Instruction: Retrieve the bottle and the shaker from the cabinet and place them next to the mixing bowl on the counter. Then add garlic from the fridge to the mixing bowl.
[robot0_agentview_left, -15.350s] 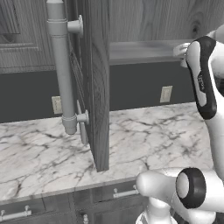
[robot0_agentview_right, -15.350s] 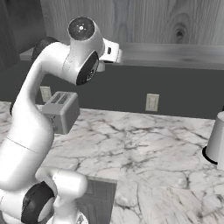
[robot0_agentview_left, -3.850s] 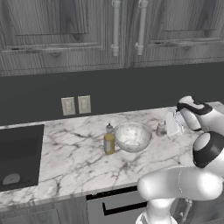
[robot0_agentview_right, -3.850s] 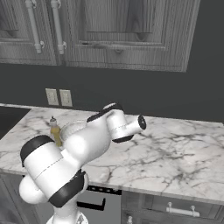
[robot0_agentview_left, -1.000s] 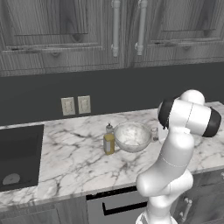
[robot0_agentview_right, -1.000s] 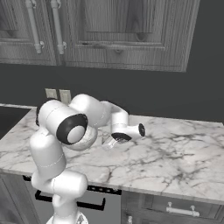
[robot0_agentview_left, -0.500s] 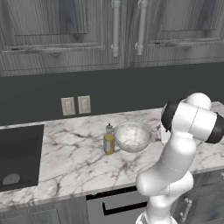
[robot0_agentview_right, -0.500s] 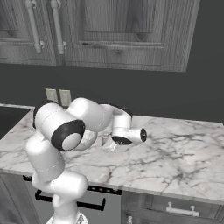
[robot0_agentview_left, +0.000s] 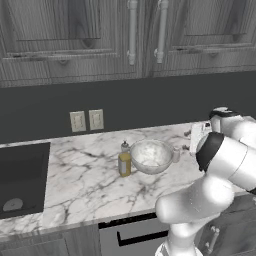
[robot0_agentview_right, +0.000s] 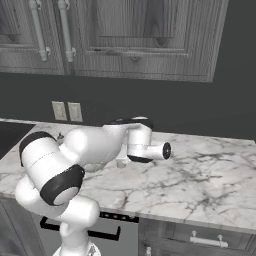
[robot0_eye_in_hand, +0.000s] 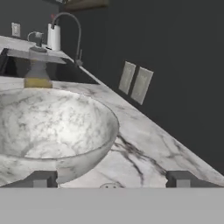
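Straddling shaker, gripper spread wide

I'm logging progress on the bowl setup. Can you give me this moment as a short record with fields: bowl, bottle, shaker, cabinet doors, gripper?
bowl: mixing bowl stands on the marble counter, nothing visible inside
bottle: bottle upright on the counter, close beside the bowl on the sink side
shaker: shaker on the counter at the bowl's other side
cabinet doors: upper cabinet doors closed
gripper: gripper low by the bowl's rim, fingertips apart, holding nothing
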